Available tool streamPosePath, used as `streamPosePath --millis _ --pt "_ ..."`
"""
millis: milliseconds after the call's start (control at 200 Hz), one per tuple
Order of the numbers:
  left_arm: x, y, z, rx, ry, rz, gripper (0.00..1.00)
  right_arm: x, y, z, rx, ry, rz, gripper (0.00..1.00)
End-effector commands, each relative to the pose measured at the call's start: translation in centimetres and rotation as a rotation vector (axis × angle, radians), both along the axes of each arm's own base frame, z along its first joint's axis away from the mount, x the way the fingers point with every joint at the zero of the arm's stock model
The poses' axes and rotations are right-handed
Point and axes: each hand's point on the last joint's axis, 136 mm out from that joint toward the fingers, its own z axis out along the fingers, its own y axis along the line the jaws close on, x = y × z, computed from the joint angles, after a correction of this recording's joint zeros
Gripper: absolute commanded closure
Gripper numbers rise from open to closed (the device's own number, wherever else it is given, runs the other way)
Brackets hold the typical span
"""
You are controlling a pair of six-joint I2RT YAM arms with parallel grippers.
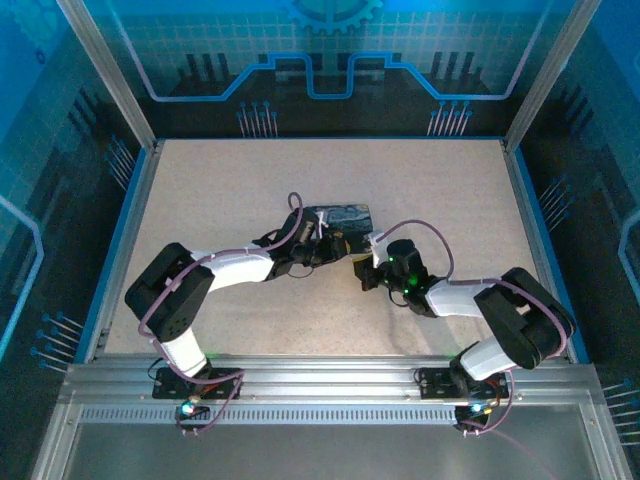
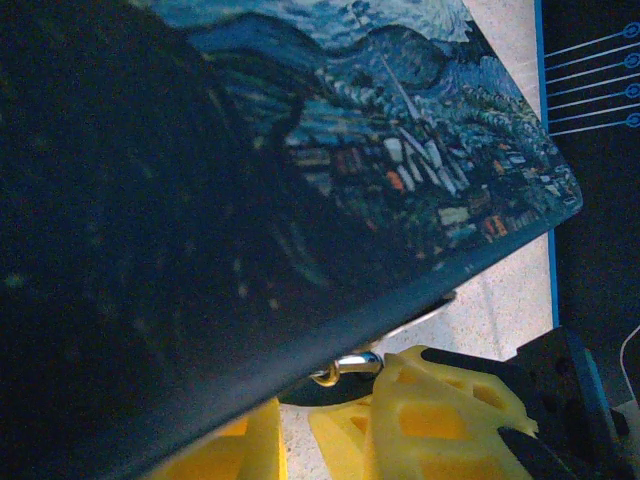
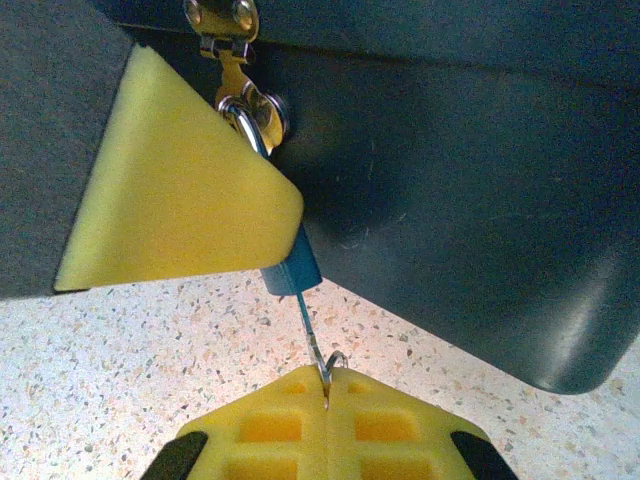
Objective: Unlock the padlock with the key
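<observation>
Overhead, arms: both my arms reach in to the middle of the table (image 1: 230,180). The left tool (image 1: 322,250) and right tool (image 1: 366,272) sit nose to nose at the near side of the painted tin (image 1: 342,215).
Overhead, padlock: too small to pick out from up here.
Left wrist, tin: the painted lid (image 2: 400,150) looms right over me, its dark edge cutting across the view.
Left wrist, shackle: a silvery loop (image 2: 352,364) peeks out just under that edge, right at my yellow pads.
Left wrist, left tool: the pads (image 2: 320,405) stand close, with a narrow gap between them. I cannot tell whether they are pinching the padlock.
Right wrist, padlock: the blue body (image 3: 290,270) pokes out from under the left tool's pad (image 3: 170,190). The shackle (image 3: 255,120) is looped into the gold hasp (image 3: 222,20) on the tin's front.
Right wrist, key: the thin blade (image 3: 308,325) runs from my fingertips straight up into the bottom of the padlock.
Right wrist, right tool: pressed together (image 3: 325,405) on the key's head, the little ring (image 3: 336,360) just above the tips.
Progress, done: the key is gripped and looks seated in the keyhole.
Progress, left: I judge the turn comes next. I see no sprung shackle, though its join to the body hides behind the pad.
</observation>
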Motion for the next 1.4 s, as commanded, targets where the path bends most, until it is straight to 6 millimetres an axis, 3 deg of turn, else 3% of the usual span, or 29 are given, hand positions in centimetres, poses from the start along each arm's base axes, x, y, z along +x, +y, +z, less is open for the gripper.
streamPosePath --millis 0,225,735,1125,1396 --pt "-0.8 -1.8 0.9 -0.037 0.001 -0.082 0.82 1.5 2.4 3.9 0.070 -0.139 0.041 1.00" --pt "-1.1 -1.6 0.5 -0.020 0.008 -0.087 0.82 1.9 2.1 4.7 0.077 -0.170 0.022 1.00" --pt "-1.2 -1.6 0.5 -0.023 0.012 -0.093 0.82 2.9 1.3 4.3 0.044 -0.189 0.010 1.00" --pt "-1.3 -1.3 -0.1 -0.006 0.015 -0.091 0.82 1.3 3.0 6.4 0.167 -0.164 0.109 1.00" --pt "-1.3 -1.4 -0.2 -0.004 0.016 -0.097 0.82 1.7 2.5 6.5 0.144 -0.176 0.079 1.00"
